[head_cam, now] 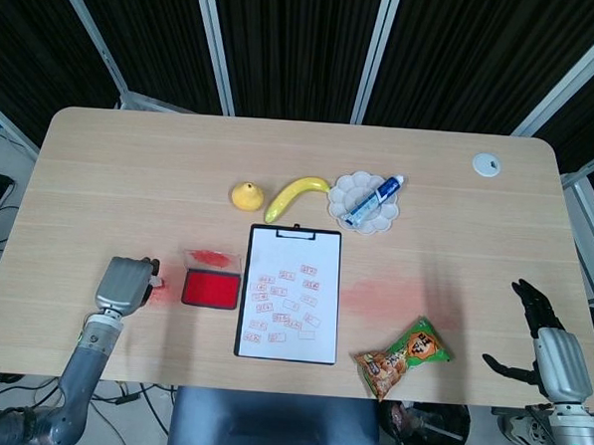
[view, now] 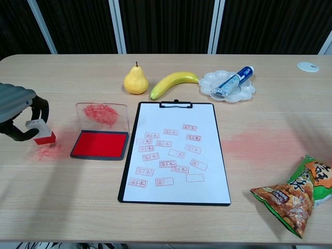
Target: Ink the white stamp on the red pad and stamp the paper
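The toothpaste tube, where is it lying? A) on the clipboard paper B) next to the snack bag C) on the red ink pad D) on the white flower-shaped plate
D: the toothpaste tube lies across the white flower-shaped plate at the back of the table, behind the clipboard, and far from the red ink pad and the snack bag.

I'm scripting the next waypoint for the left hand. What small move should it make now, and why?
Probably carry the white stamp sideways toward the open red ink pad, then lower it. The left hand holds the stamp off the table, beside a red smudge and short of the pad, so it does not look inked for the paper yet.
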`<state>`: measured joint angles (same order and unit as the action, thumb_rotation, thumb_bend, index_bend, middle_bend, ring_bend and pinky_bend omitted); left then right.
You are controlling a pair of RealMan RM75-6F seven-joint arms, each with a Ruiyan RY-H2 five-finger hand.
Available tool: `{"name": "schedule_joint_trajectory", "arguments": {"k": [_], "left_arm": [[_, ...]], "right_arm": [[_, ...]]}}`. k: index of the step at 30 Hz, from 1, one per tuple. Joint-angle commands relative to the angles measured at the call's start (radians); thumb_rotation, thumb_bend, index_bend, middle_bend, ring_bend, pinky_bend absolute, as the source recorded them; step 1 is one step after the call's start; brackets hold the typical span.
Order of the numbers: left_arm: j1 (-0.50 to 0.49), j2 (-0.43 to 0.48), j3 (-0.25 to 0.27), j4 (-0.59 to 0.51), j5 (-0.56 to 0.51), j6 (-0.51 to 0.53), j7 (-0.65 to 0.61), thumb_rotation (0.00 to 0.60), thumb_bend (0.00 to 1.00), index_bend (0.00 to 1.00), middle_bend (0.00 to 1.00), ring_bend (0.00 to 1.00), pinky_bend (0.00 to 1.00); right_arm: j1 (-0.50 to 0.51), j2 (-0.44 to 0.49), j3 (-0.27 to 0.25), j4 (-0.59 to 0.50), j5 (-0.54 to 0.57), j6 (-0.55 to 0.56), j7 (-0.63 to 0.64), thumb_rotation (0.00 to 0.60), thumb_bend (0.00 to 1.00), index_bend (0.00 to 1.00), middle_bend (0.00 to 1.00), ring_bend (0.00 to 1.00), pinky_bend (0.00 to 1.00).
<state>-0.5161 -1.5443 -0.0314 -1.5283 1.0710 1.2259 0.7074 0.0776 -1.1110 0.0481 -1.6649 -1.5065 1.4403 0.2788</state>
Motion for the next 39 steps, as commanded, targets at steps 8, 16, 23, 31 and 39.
{"name": "schedule_joint_trajectory", "arguments": {"k": [8, 16, 23, 31, 39], "left_arm": [[-0.034, 0.019, 0.018, 0.008, 0.168, -0.029, -0.081, 0.6, 0.57, 0.72, 0.76, 0.89, 1.0], [-0.061, -0.011, 0.0, 0.013, 0.155, -0.079, -0.046, 0.6, 0.57, 0.73, 0.77, 0.89, 1.0], [-0.086, -0.056, -0.01, 0.03, 0.117, -0.123, 0.012, 0.6, 0.57, 0.73, 0.77, 0.89, 1.0], [-0.099, -0.083, -0.014, 0.046, 0.1, -0.142, 0.037, 0.6, 0.57, 0.74, 0.77, 0.89, 1.0], [-0.11, -0.1, -0.016, 0.061, 0.075, -0.158, 0.062, 0.6, 0.57, 0.74, 0.77, 0.89, 1.0]], "right_arm": [[0.001, 0.001, 0.002, -0.001, 0.004, -0.003, 0.005, 0.6, 0.12, 0.02, 0.0, 0.0, 0.22], [0.002, 0.001, 0.003, -0.001, 0.01, -0.008, 0.01, 0.6, 0.12, 0.02, 0.0, 0.0, 0.22], [0.003, 0.002, 0.006, -0.004, 0.018, -0.013, 0.013, 0.6, 0.12, 0.02, 0.0, 0.0, 0.22], [0.004, 0.002, 0.007, -0.004, 0.022, -0.016, 0.014, 0.6, 0.12, 0.02, 0.0, 0.0, 0.22], [0.004, 0.003, 0.007, -0.005, 0.023, -0.02, 0.016, 0.6, 0.12, 0.02, 0.0, 0.0, 0.22]]}}
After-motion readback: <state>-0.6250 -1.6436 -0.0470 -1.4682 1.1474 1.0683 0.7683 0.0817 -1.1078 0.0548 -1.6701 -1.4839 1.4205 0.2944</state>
